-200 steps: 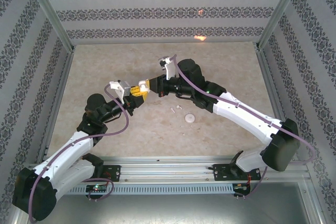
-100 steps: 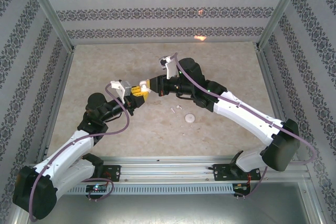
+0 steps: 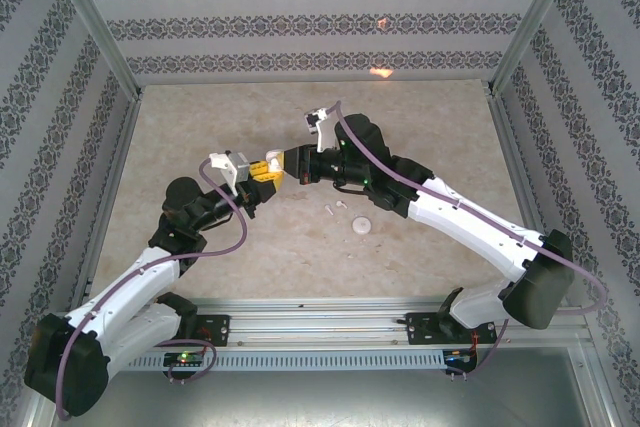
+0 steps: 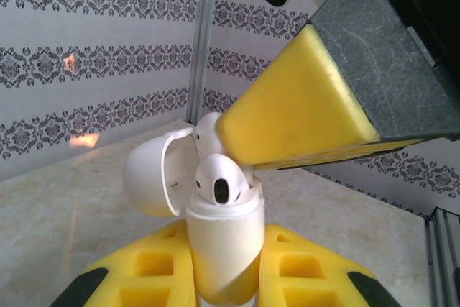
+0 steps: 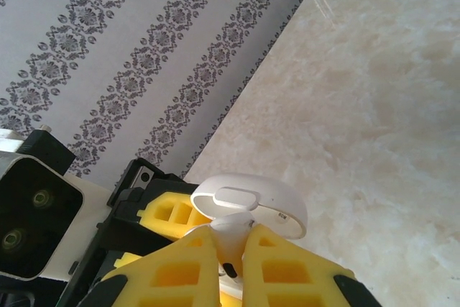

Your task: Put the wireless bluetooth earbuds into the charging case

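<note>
My left gripper [image 4: 223, 257] is shut on the white charging case [image 4: 224, 249] and holds it upright above the table, its lid [image 4: 151, 177] swung open. One earbud [image 4: 219, 180] sits head-up in the case mouth. My right gripper [image 5: 230, 249] is shut on a second earbud [image 5: 233, 235], pinched between its yellow pads right at the case opening, just under the lid [image 5: 251, 203]. That earbud [image 4: 208, 129] pokes out from under the right finger [image 4: 295, 106]. In the top view the left gripper [image 3: 262, 169] and right gripper [image 3: 287, 163] meet tip to tip above the table's middle.
A small round white piece [image 3: 361, 226] and two tiny white bits [image 3: 328, 211] lie on the marble tabletop [image 3: 200, 137] just below the right forearm. Patterned walls and metal frame posts [image 3: 100, 27] close in the sides and back.
The right wrist has edged slightly toward the left gripper. Both grips and the pieces on the table look unchanged.
</note>
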`<state>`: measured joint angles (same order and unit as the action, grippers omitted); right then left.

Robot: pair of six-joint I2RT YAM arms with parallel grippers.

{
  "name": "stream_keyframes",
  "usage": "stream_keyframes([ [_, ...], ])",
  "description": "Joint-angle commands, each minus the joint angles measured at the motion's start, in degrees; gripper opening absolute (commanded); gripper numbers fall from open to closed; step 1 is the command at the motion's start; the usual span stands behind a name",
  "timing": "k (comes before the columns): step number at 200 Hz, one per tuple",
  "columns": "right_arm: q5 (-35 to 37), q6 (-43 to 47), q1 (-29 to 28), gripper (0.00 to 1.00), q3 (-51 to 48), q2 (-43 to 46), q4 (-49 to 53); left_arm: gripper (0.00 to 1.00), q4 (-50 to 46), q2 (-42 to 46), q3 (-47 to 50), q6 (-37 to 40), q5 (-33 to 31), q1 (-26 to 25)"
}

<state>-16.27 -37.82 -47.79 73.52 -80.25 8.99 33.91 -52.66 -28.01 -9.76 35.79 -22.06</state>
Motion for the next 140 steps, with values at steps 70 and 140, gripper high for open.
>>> stream_keyframes([
  [70, 2.28, 1.06, -2.57, 0.32, 6.01, -1.97, 13.69, 0.00, 6.09, 0.13, -2.43, -1.42, -1.14, -0.26],
  [140, 4.13, 2.18, -2.57, 0.42, 11.84, -2.68, 19.34, 0.00, 7.04, -0.03, -1.96, -1.84, -1.16, -0.26],
])
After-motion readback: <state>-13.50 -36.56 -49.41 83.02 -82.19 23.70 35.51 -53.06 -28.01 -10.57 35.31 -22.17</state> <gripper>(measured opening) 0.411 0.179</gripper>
